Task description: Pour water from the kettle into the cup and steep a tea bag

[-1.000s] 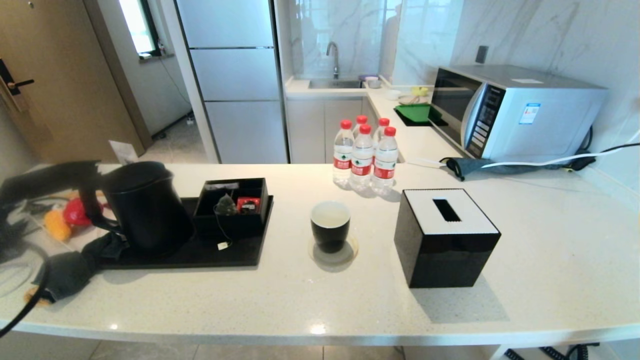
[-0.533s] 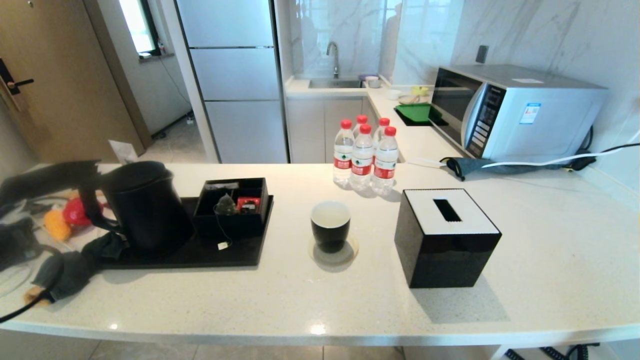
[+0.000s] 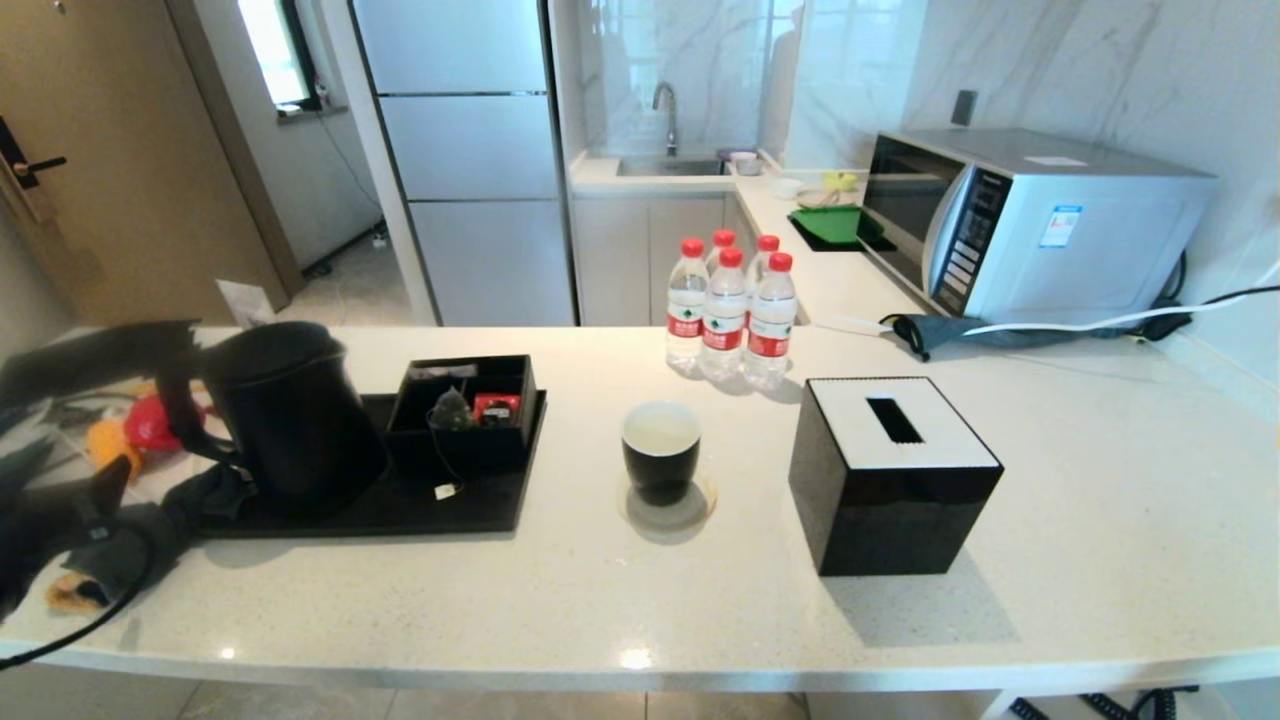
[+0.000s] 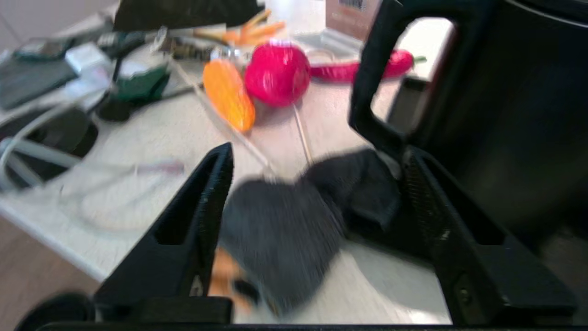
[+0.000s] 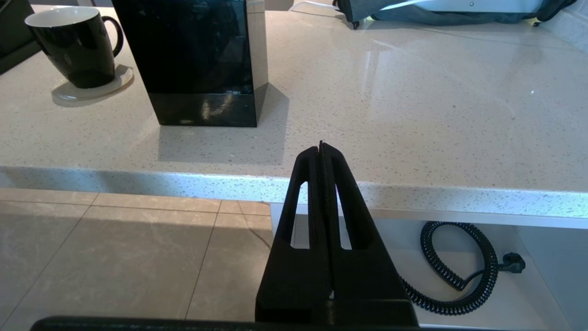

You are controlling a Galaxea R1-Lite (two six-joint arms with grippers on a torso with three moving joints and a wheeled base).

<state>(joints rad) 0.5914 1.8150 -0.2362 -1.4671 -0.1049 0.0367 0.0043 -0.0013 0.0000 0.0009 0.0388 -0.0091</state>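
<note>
The kettle (image 3: 290, 410) stands upright with its lid on at the left end of a black tray (image 3: 400, 505) on the white counter (image 3: 1080, 520), its loop handle (image 4: 381, 87) turned toward the counter's left edge. Beside it on the same tray sits a black compartment box (image 3: 465, 410), and the tea bag (image 3: 452, 410) rests in one of its compartments next to a small red packet (image 3: 497, 407); the bag's string runs over the box's front wall, and the white tag (image 3: 446, 491) lies on the tray. The cup (image 3: 661, 450) stands on a round coaster (image 3: 690, 512) in the middle of the counter, well apart from the kettle and near the black tissue box (image 3: 890, 475) (the right wrist view shows the cup has a handle). Five water bottles (image 3: 725, 310) stand behind the cup.

The left gripper (image 4: 317, 184) hovers low at the counter's left edge, its fingers spread wide and holding nothing, with the kettle's handle just ahead of it and a dark cloth (image 4: 294, 220) lying on the counter below. The right gripper (image 5: 320, 151) sits in front of the counter's front edge, its fingers pressed together and empty.
</note>
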